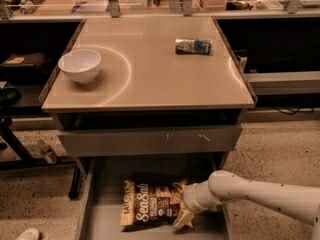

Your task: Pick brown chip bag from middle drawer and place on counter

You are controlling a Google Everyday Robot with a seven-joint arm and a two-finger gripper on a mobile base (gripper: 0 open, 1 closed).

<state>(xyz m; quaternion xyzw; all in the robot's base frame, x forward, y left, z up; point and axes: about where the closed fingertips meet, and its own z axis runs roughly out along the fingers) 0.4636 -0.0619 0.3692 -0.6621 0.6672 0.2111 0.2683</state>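
The brown chip bag [152, 204] lies flat in the open middle drawer [100, 204], its white "Sea Salt" lettering facing up. My gripper [184, 215] reaches in from the right on a white arm and sits at the bag's right end, down in the drawer. The fingertips touch or overlap the bag's right edge. The beige counter [150, 79] is above, on the grey cabinet.
A white bowl [79, 65] stands on the counter's left side. A small blue-and-white packet [193, 46] lies at the counter's back right. A shut scratched grey drawer front [150, 140] hangs just above the open drawer. Dark shelving lies to both sides.
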